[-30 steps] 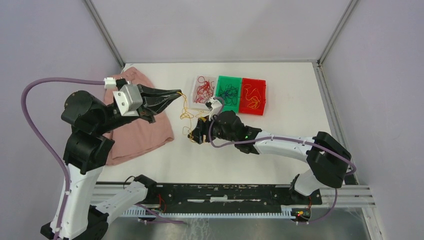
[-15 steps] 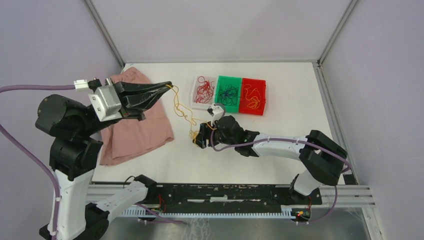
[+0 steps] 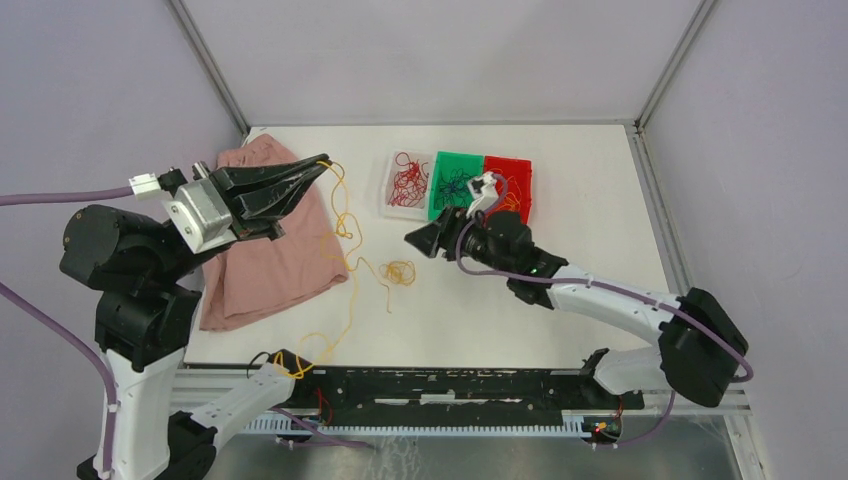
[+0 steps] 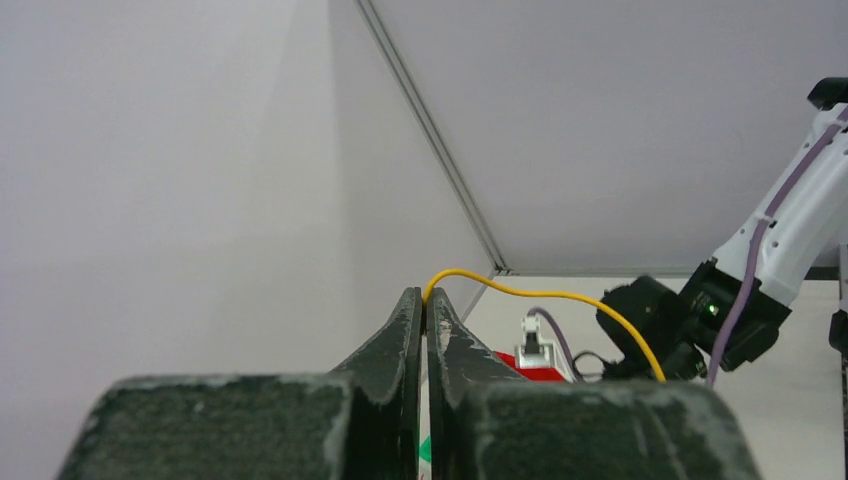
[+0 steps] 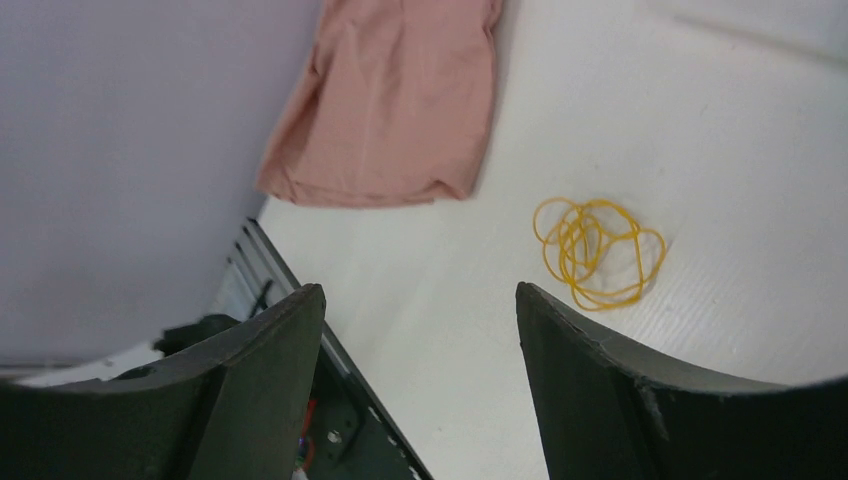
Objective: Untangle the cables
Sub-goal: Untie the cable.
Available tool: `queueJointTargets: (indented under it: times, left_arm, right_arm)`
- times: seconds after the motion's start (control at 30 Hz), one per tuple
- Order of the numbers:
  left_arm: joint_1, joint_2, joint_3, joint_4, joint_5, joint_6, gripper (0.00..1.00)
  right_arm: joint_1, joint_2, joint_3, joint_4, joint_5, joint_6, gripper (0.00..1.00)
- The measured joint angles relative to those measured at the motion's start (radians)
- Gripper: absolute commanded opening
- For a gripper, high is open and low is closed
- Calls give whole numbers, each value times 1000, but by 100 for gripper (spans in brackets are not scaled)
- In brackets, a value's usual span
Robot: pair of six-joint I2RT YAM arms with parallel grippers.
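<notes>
My left gripper (image 3: pixel 322 160) is raised over the pink cloth and shut on a long yellow cable (image 3: pixel 345 222). In the left wrist view the cable (image 4: pixel 545 296) arcs out from between the closed fingertips (image 4: pixel 425 293). It hangs in loops down to the table's near edge. A small coil of yellow cable (image 3: pixel 400 272) lies on the table and shows in the right wrist view (image 5: pixel 597 250). My right gripper (image 3: pixel 418 240) is open and empty, lifted above and right of the coil.
A pink cloth (image 3: pixel 268 255) lies at the left. Three trays stand at the back: a clear one with red wires (image 3: pixel 392 202), a green one with dark wires (image 3: pixel 440 165), a red one with yellow wires (image 3: pixel 520 168).
My right gripper moved away from the yellow bundle, opened wider and rose back toward the trays. My left gripper pulled one yellow cable up and left; a small coil stayed on the table.
</notes>
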Motion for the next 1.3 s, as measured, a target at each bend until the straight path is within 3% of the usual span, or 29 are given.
queueJointTargets:
  times: [0.17,0.53,0.97,1.3]
  left_arm:
    - [0,-21,-43,-3,0,16,3]
    - [0,-24,-110,-27,14,25,3]
    - [0,-20,-175,-49,46,14,3]
    - [0,-20,-175,-49,71,-21,3]
  right_arm:
    - [-98,-108,0,9,-44,58,76]
    - [-98,-268,136,-14,-192,-175,83]
    - [13,-185,297,59,-401,-341,86]
    - [81,-86,341,22,-415,-430,84]
